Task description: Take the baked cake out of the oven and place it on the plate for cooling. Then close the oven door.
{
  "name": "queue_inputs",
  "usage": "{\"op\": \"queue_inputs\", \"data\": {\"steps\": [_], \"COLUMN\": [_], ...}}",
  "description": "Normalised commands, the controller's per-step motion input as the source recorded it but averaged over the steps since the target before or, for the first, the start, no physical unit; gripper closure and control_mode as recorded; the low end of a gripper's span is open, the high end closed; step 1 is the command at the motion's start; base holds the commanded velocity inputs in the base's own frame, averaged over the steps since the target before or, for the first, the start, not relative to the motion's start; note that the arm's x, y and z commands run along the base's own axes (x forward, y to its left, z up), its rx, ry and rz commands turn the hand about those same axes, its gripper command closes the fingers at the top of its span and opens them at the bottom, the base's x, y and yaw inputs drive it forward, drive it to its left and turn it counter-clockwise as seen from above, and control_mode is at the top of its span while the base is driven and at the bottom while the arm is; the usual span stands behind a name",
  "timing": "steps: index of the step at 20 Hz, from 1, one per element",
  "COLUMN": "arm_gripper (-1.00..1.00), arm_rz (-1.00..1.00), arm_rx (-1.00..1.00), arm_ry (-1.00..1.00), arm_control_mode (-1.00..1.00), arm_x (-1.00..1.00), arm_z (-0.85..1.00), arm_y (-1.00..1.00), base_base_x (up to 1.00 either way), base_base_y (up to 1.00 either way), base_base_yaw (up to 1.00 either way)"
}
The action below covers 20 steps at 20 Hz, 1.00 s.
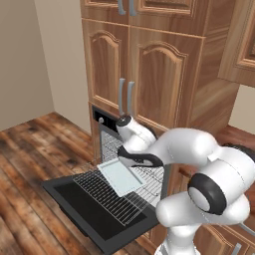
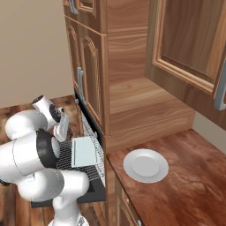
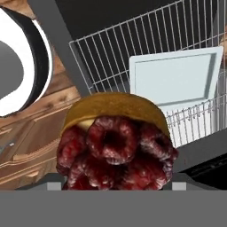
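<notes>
the gripper (image 3: 116,188) is clamped on the baked cake (image 3: 116,146), which sits right up against the hand camera: a golden-brown rounded crust over a cluster of dark red, bumpy, berry-like lumps. only the tops of the two dark fingertips show at either side of its base. it is held in the air above the pulled-out wire rack (image 3: 146,48) and the pale rectangular tray (image 3: 173,77), clear of both.

the cake looks small, light and soft, so i'd judge it crumbly and easily crushed or dented by a hard squeeze. the sides low down, where the fingers seem to sit now, look the sensible place to hold it, since the bumpy topping offers no flat face and might shear off.

in the left base view the gripper (image 1: 130,158) hangs over the tray (image 1: 119,177), a smooth, flat, shallow-rimmed sheet on the thin silver grid. the oven door (image 1: 84,209), a flat glossy black panel, lies folded down and open below. the oven (image 1: 107,132) is framed by warm, grained wooden cabinetry (image 1: 149,74).

the plate (image 2: 145,165), plain, round, white and shallow-rimmed, rests on the reddish wooden surface (image 2: 185,176) to the right, well apart from the cake.
</notes>
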Motion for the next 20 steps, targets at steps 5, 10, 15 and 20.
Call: {"op": "queue_inputs", "data": {"steps": [5,10,15,20], "arm_gripper": [1.00,1.00,1.00,1.00], "arm_rz": [0.00,0.00,0.00,0.00], "arm_rx": [-0.02,-0.11,-0.15,-0.17], "arm_ry": [0.01,0.07,0.13,0.11], "arm_control_mode": [-1.00,-1.00,-1.00,-1.00], "arm_x": [-0.39,-0.56,-0.61,-0.46], "arm_z": [1.00,0.70,0.31,0.12], "arm_y": [-0.13,-0.41,-0.52,-0.66], "base_base_x": [0.00,0.00,0.00,0.00], "base_base_y": [0.00,0.00,0.00,0.00], "base_base_yaw": [0.00,0.00,0.00,0.00]}}
